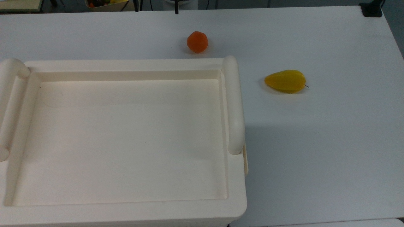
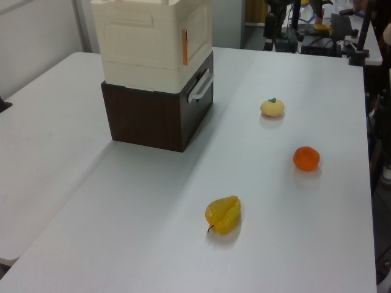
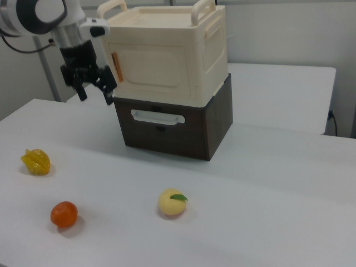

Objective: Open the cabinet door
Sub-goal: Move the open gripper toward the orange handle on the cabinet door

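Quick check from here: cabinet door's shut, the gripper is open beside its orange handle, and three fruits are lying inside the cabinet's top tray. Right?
Not quite. The fruits are on the table, not in the tray: the right view shows the starfruit, the orange and the pale fruit in front of the cabinet. The rest holds: the cabinet door is shut and the gripper is open beside its orange handle.

Spread pincer (image 3: 95,93) beside cabinet door (image 3: 151,69)
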